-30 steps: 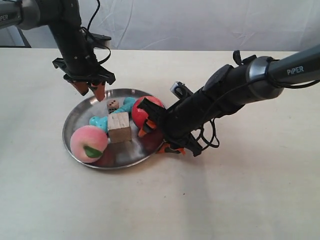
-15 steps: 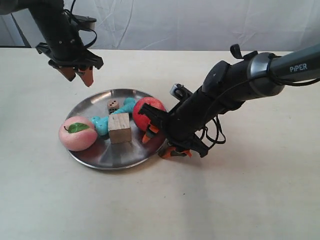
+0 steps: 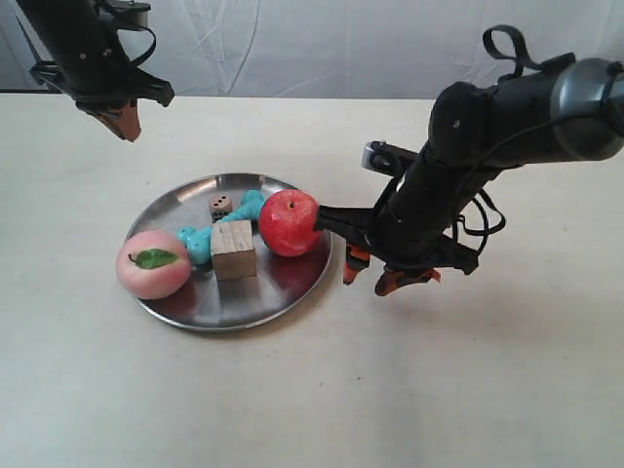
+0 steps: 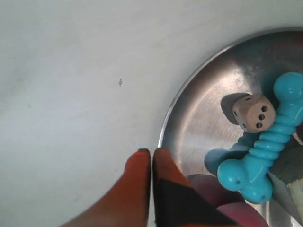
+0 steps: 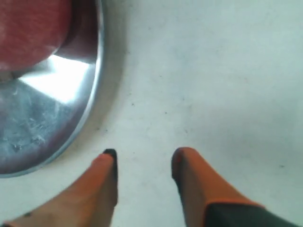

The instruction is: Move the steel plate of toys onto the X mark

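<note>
The steel plate [image 3: 283, 283] lies flat on the table and carries the red apple [image 3: 290, 222], the turquoise bone [image 3: 216, 231], the wooden cube [image 3: 233, 250] and the die [image 3: 221, 206]. The pink peach [image 3: 153, 263] overhangs its left rim. My right gripper [image 3: 375, 277] is open, low over the table just right of the plate and apart from it. Its view shows the plate's rim [image 5: 90, 113] and the apple [image 5: 33, 33] beyond the open right gripper [image 5: 142, 156]. My left gripper [image 3: 122, 117] is shut and hangs high, back left of the plate. The X mark cannot be made out.
A white cloth backdrop [image 3: 312, 49] hangs behind the beige table [image 3: 439, 390]. In the left wrist view the shut left gripper [image 4: 151, 151] is seen over the plate's rim [image 4: 166, 127], with the die [image 4: 253, 112] and bone [image 4: 265, 151]. A tiny dark speck [image 4: 120, 82] marks the table.
My right gripper came off the plate's rim and drew back to the right, open. My left gripper rose and moved back left. The peach rolled to the plate's left rim.
</note>
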